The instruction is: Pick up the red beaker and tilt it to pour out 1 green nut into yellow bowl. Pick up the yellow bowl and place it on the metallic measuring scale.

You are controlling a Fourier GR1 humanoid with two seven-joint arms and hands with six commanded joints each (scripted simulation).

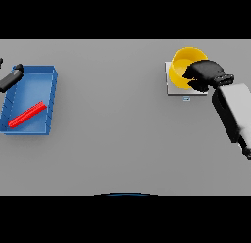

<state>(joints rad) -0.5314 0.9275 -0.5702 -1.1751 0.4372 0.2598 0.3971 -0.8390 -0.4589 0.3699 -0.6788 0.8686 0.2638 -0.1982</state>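
Note:
The yellow bowl [182, 64] rests on the metallic measuring scale [172, 88] at the far right of the table. My right hand [205, 74] covers the bowl's right side, its fingers curled over the rim. The red beaker [27, 114] lies on its side inside the blue tray [50, 103] at the left. My left hand [12, 75] shows at the left edge, over the tray's far corner, holding nothing. No green nut is visible; the bowl's inside is partly hidden by my right hand.
The blue tray has raised walls and sits close to the table's left edge. A wide stretch of grey table [112, 114] separates tray and scale.

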